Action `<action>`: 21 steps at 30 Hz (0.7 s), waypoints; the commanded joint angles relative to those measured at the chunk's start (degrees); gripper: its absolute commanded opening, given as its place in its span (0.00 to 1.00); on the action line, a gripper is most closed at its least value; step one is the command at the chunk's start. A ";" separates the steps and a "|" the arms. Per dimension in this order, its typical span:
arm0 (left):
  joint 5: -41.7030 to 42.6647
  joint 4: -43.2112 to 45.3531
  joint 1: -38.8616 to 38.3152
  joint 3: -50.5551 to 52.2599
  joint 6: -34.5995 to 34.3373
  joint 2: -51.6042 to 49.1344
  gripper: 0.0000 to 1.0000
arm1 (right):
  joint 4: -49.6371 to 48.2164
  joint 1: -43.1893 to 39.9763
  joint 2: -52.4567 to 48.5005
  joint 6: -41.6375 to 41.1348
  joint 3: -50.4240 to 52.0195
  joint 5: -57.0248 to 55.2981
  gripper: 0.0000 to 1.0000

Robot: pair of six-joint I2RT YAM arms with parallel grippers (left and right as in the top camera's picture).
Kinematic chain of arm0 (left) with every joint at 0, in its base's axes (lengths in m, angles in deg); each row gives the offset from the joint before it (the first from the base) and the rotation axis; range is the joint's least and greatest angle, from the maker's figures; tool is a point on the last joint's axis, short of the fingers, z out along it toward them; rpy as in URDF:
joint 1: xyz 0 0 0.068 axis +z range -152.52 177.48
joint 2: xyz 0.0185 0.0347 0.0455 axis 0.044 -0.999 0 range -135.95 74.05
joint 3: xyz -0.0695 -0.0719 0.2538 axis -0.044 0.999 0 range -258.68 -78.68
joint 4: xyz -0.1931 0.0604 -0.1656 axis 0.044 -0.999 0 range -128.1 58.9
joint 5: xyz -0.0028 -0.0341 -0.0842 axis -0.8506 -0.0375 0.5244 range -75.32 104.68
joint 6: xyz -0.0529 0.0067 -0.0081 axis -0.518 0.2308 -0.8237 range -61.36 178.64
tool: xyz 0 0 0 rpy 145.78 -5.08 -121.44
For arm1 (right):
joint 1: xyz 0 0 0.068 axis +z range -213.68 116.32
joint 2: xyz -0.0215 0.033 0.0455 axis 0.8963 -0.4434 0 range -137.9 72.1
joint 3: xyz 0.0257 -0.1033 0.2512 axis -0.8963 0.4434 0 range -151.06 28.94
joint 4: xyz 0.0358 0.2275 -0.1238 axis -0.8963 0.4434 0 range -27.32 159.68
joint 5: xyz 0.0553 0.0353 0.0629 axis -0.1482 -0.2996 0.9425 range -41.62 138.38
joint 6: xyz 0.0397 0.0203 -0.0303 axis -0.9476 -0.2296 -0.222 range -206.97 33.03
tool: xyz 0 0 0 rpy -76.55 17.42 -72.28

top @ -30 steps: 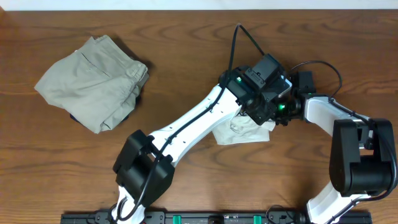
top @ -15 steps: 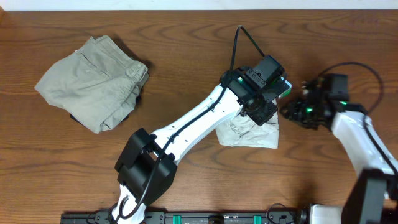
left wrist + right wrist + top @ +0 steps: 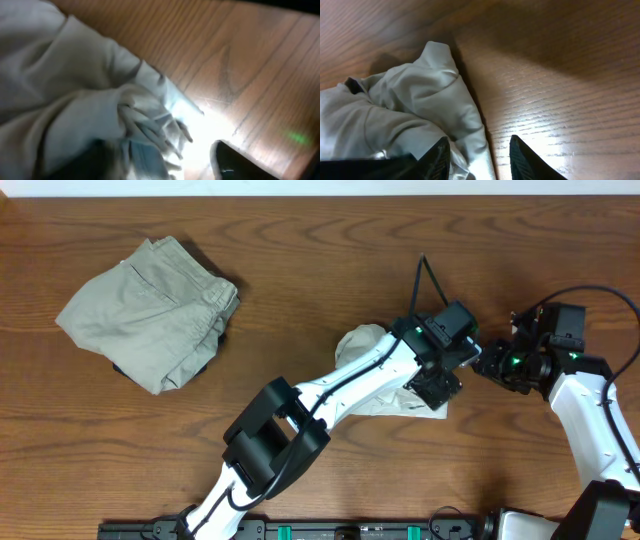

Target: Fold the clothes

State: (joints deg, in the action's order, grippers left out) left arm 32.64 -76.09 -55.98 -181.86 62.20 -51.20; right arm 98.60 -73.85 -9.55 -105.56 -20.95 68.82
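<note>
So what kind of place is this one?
Probably a lab-style robot workbench: a bare brown wood-grain table, two white-and-black arms on a black base rail, and laundry props, a crumpled off-white T-shirt and folded khaki trousers.

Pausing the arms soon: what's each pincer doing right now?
Left pincer: open over the pale off-white wrinkly fabric T-shirt, not gripping it.
Right pincer: open, holding nothing.

No readable text, label, brand or number, T-shirt (image 3: 420, 95) plain, trousers (image 3: 150, 310) plain, wooden table (image 3: 300, 240) unmarked
</note>
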 commanded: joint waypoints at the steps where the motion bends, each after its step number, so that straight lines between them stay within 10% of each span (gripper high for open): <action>1: 0.11 -2.01 -0.22 -3.19 0.44 1.36 0.89 | -0.52 0.07 0.37 0.46 -0.24 0.66 0.37; 12: -16.44 -15.65 2.84 -7.32 -2.47 12.39 0.95 | -0.52 0.04 0.39 2.03 -0.26 0.28 0.37; 21: -8.90 -19.71 10.10 -0.52 -9.92 12.31 0.42 | 1.16 -5.53 0.66 5.55 -4.24 3.76 0.25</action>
State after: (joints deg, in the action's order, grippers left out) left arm 19.76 -95.74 -47.25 -185.77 54.63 -37.50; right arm 99.17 -76.60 -9.55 -101.51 -21.76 69.74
